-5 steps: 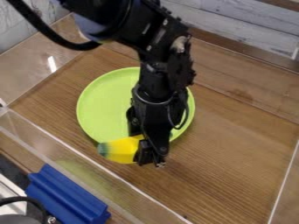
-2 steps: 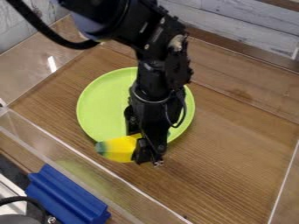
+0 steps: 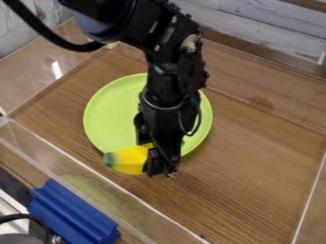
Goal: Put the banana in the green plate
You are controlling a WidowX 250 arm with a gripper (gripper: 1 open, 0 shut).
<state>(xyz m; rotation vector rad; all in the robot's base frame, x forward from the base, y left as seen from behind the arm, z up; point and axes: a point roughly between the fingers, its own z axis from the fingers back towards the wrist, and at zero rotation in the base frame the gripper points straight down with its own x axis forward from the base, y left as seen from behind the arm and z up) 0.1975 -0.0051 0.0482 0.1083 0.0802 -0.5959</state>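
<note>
One banana (image 3: 129,160) sits pinched in the jaws at the green plate (image 3: 112,103) rim.

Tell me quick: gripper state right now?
Gripper: closed on the banana, at the near edge of the green plate.

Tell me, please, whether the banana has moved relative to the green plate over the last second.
Yes, slightly. The banana has shifted a little further over the near rim of the green plate, with the gripper down on it.
</note>
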